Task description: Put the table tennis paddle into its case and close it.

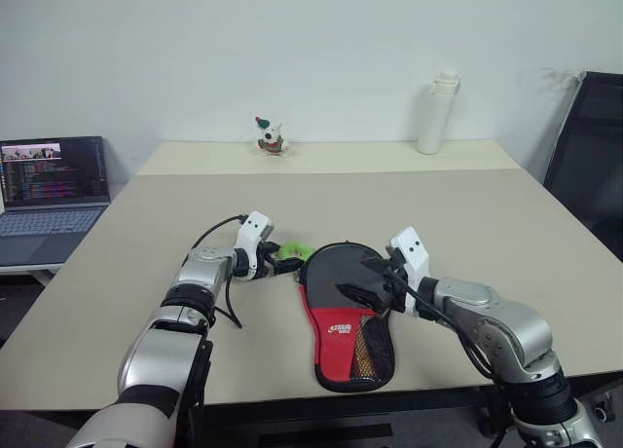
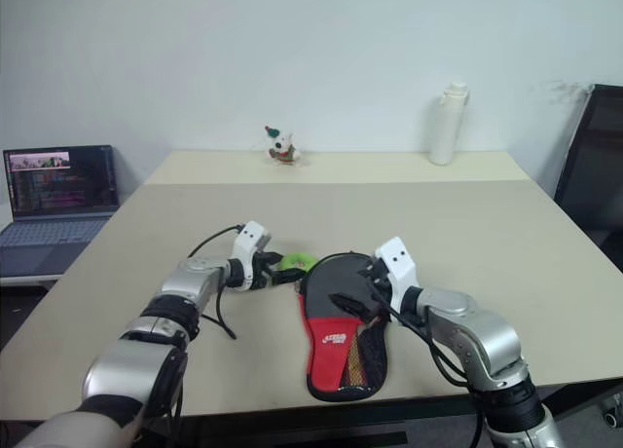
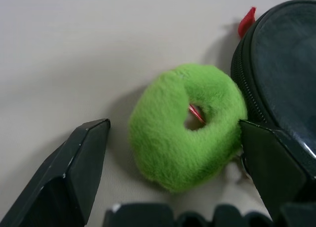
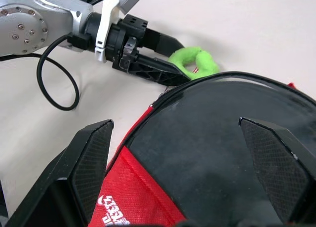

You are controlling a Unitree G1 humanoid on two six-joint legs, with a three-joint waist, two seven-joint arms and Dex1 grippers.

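While the case (image 1: 343, 312) lies flat on the pale table (image 1: 506, 234), near the front edge, both robot arms reach in toward its round black end. Its red handle end, with the white logo and the mesh panel, points toward the robot. The top flap looks down over the round part, but I cannot tell if the zip is closed. I cannot see the table tennis paddle on its own, so I cannot tell if it is inside.

A fluffy green ring (image 3: 187, 126) lies on the table, touching the case's round edge on the robot's left. Something thin and red shows through the hole in the ring. A little red tab (image 3: 246, 21) sticks out at the case's edge close by.

The left gripper (image 1: 285, 265) has its two black fingers (image 3: 79, 158) spread wide, one on each side of the green ring. One finger is right against the ring and the case's edge, and the other stands a bit apart from the ring. It is not squeezing anything.

The right gripper (image 1: 378, 284) is over the black round part of the case. Its fingers (image 4: 86, 153) are spread wide too, and they grasp nothing.

At the far side of the table stand a small toy figure (image 1: 270, 136) and a white bottle (image 1: 437, 113). An open laptop (image 1: 51, 190) sits on a lower desk to the robot's left, and a black chair (image 1: 589, 156) stands to the right
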